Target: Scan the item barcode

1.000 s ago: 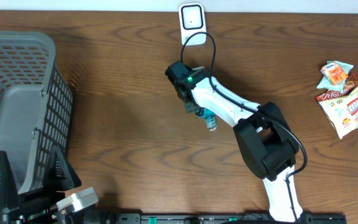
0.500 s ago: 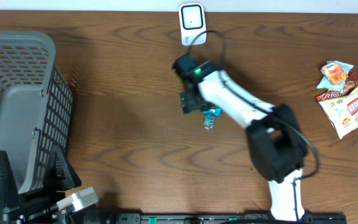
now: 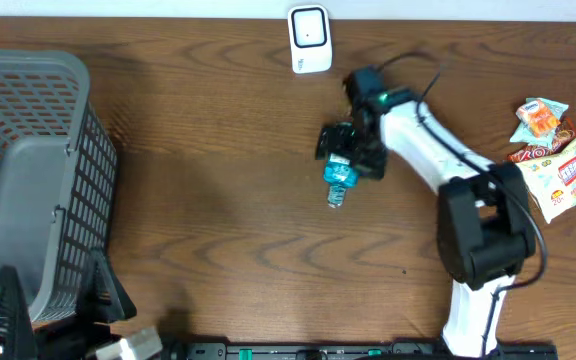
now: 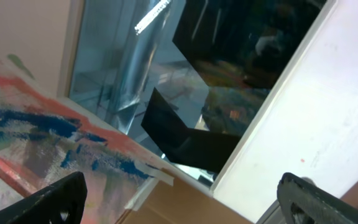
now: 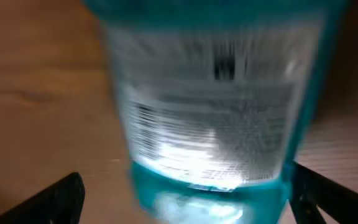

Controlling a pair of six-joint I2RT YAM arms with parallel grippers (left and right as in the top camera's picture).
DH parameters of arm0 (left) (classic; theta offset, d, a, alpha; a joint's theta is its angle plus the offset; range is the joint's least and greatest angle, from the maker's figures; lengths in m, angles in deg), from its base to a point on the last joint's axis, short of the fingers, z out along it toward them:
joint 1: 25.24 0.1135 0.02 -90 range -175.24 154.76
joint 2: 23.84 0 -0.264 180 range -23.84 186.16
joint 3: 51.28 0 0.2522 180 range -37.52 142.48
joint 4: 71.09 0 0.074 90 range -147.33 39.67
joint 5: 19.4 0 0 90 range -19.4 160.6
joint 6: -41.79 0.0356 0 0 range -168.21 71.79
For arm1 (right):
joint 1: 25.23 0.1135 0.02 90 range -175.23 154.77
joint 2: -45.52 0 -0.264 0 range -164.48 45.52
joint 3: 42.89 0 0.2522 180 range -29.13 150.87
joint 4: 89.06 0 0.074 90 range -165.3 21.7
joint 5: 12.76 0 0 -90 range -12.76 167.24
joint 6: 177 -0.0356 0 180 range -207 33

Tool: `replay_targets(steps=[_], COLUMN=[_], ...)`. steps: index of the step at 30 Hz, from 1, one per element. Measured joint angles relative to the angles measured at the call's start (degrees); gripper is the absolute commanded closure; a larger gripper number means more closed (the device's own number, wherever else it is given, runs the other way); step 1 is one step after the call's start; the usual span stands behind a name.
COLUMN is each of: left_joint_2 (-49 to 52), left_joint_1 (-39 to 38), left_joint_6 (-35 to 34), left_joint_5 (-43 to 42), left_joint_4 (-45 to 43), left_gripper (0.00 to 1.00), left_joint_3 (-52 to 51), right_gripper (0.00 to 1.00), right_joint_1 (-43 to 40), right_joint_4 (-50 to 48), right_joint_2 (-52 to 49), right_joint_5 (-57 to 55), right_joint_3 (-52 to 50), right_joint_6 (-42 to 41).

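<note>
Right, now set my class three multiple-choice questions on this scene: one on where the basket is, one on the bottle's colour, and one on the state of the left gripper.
1. In the overhead view, where does the grey basket stand?
A) at the left end of the table
B) among the snack packets
C) right under the scanner

2. What colour is the bottle?
A) red
B) teal
C) yellow

3. How is the left gripper?
A) shut on the bottle
B) shut on nothing
C) open, holding nothing

Answers:
1 A, as its mesh wall fills the left edge of the overhead view.
2 B, as the teal body shows from overhead and in the right wrist view.
3 C, as its fingertips stand wide apart with nothing between them.
</note>
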Motion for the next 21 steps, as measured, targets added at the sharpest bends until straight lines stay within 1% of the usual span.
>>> replay_targets(steps=[5, 10, 11, 12, 14, 15, 16, 19, 21], left_joint_2=[-2.25, -2.43, -2.43, -2.43, -2.43, -2.43, -2.43, -2.43, -2.43], left_joint_1=[0.0, 0.0, 0.0, 0.0, 0.0, 0.0, 0.0, 0.0, 0.0], left_joint_6=[-0.39, -0.42, -0.42, -0.42, -0.48, -0.52, -0.52, -0.52, -0.55], left_joint_5=[-0.37, -0.37, -0.37, -0.37, -0.39, -0.37, -0.39, -0.39, -0.39], left_joint_4=[-0.09, -0.22, -0.24, -0.26, -0.26, -0.24, -0.26, -0.24, -0.26], left_gripper=[0.02, 0.02, 0.02, 0.02, 0.03, 0.02, 0.02, 0.02, 0.03], left_joint_3=[-1.51, -2.25, -2.25, -2.25, -2.25, -2.25, -2.25, -2.25, -2.25], right_gripper=[0.1, 0.19, 0.23, 0.3, 0.42, 0.51, 0.56, 0.66, 0.72], right_joint_1=[0.33, -1.07, -1.27, -1.36, -1.44, -1.49, -1.49, -1.53, -1.46], right_joint_4=[-6.93, -10.47, -10.97, -11.47, -13.31, -14.58, -15.93, -19.32, -20.55], right_joint_2=[0.76, 2.29, 2.51, 2.71, 3.06, 3.21, 3.28, 3.93, 4.35], right_joint_5=[2.56, 4.61, 4.72, 4.76, 4.68, 4.94, 5.25, 7.91, 8.15], right_joint_3=[-5.64, -8.74, -9.25, -9.7, -10.91, -11.5, -12.02, -13.64, -14.21], right_joint_6=[-2.78, -4.07, -4.04, -4.09, -3.87, -3.72, -3.78, -3.67, -3.28])
